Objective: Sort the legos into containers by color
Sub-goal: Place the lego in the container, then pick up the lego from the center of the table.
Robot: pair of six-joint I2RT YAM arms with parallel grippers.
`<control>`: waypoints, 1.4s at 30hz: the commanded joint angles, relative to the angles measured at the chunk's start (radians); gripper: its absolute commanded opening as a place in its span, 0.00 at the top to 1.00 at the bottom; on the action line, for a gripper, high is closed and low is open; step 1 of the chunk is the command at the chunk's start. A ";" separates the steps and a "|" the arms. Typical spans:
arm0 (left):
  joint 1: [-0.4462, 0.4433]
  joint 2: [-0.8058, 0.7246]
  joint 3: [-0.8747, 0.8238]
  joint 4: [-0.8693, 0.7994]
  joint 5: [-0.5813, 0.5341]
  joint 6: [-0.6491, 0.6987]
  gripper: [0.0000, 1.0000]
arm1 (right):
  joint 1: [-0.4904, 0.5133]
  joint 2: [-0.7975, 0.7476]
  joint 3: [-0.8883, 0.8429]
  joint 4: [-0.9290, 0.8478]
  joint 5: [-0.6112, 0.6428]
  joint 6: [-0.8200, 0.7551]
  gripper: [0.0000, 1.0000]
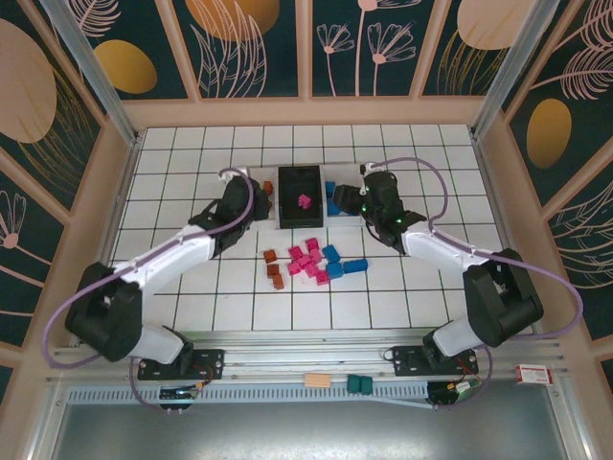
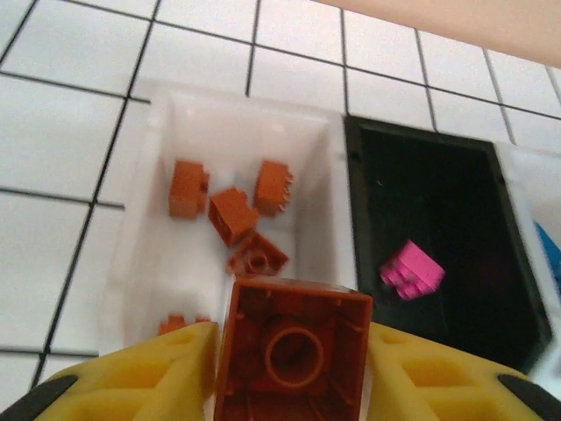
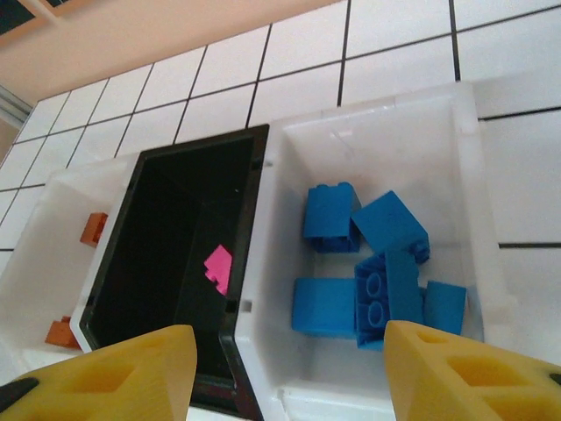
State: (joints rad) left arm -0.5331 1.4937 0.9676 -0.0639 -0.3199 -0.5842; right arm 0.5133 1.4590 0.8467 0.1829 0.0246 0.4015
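Delivery of a brown-orange plastic brick [image 2: 291,342] is the step in hand. The left arm's [image 1: 182,254] jaws pinch it by its sides, hollow underside toward the wrist camera, over the near edge of the translucent white bin [image 2: 166,123] just left of the black rectangular bin [image 2: 438,184]. Several matching brown-orange bricks [image 2: 232,210] lie in that white bin, and one magenta brick [image 2: 411,270] sits in the black bin. The right arm's [image 1: 441,244] jaws are spread and empty above the white bin on the black bin's right [image 3: 394,132], which holds blue bricks [image 3: 390,224]. Next, I judge, the left jaws should ease forward so the brick clears the rim, then part. A loose mixed pile [image 1: 311,264] waits on the white tiled desk [image 1: 182,153] just in front of the black bin.
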 commanded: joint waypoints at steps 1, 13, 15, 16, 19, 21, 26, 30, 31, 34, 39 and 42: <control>0.035 0.103 0.092 0.002 -0.009 0.056 0.53 | 0.007 -0.064 -0.033 0.006 -0.005 0.012 0.41; 0.076 0.149 0.172 0.042 0.067 0.021 0.26 | 0.052 -0.201 -0.116 -0.062 -0.035 -0.026 0.40; 0.076 0.069 0.114 0.061 0.103 0.007 0.22 | 0.063 -0.211 -0.124 -0.069 -0.031 -0.024 0.40; 0.076 0.031 0.082 0.064 0.124 -0.003 0.20 | 0.068 -0.213 -0.127 -0.071 -0.026 -0.023 0.40; 0.075 -0.074 -0.036 0.054 0.187 -0.032 0.19 | 0.078 -0.211 -0.132 -0.070 -0.022 -0.023 0.40; 0.073 -0.140 -0.121 0.038 0.217 -0.045 0.20 | 0.081 -0.206 -0.136 -0.064 -0.017 -0.020 0.40; 0.039 -0.282 -0.331 0.030 0.292 -0.084 0.16 | 0.085 -0.187 -0.145 -0.042 -0.015 -0.005 0.40; -0.031 -0.301 -0.412 0.062 0.323 -0.102 0.16 | 0.090 -0.175 -0.147 -0.036 -0.014 0.002 0.40; -0.045 -0.290 -0.422 0.078 0.336 -0.105 0.17 | 0.090 -0.175 -0.149 -0.033 -0.014 0.005 0.40; -0.056 -0.243 -0.435 0.144 0.403 -0.111 0.19 | 0.091 -0.177 -0.151 -0.034 -0.014 0.008 0.41; -0.057 -0.141 -0.418 0.182 0.388 -0.085 0.27 | 0.093 -0.199 -0.161 -0.045 -0.006 0.010 0.41; -0.056 -0.065 -0.391 0.194 0.377 -0.071 0.34 | 0.094 -0.211 -0.166 -0.054 0.011 0.008 0.40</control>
State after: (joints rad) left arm -0.5884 1.3804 0.5465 0.0837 0.0517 -0.6697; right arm 0.5983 1.2758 0.7010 0.1276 0.0093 0.4019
